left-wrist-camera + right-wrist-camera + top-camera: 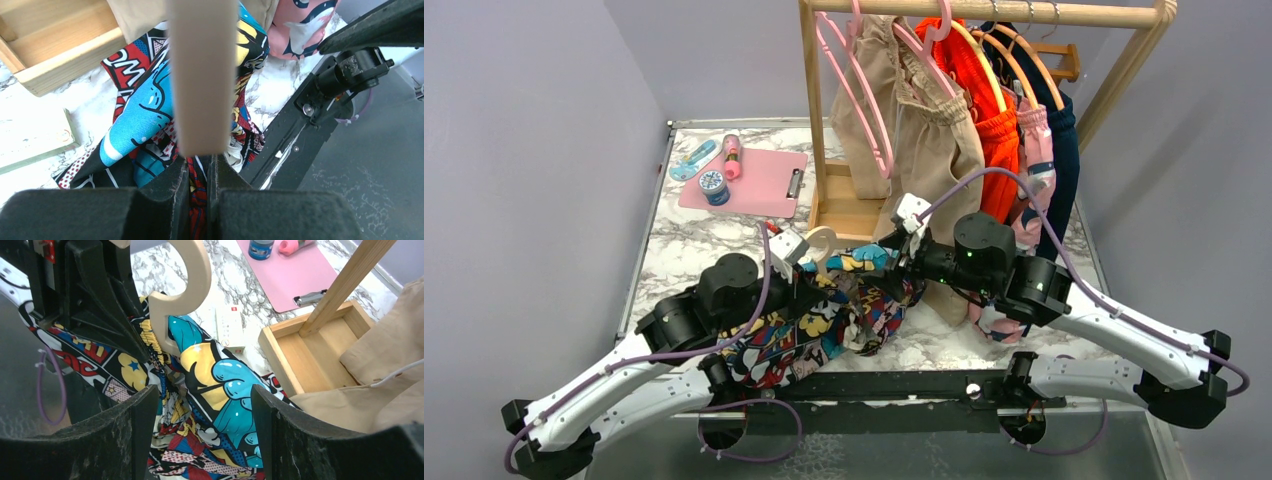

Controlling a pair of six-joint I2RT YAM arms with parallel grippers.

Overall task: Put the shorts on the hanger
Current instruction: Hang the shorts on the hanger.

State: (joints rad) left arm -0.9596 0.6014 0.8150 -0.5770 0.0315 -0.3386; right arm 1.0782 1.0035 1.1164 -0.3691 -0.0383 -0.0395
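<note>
Cream, smooth and round-hooked, one hanger (200,272) rises from one crumpled pair of comic-print shorts (824,330) bunched at the marble table's (684,250) near edge. Left gripper (199,165) is clenched on that fabric; right gripper (202,395) is spread wide, straddling it.

Lilac walls (544,120), marble table (684,250), wooden rack (984,12)

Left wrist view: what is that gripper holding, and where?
The left gripper pinches a red-printed fold of the shorts between its fingertips, close to the hanger; whether the hanger is clamped too cannot be told.
</note>
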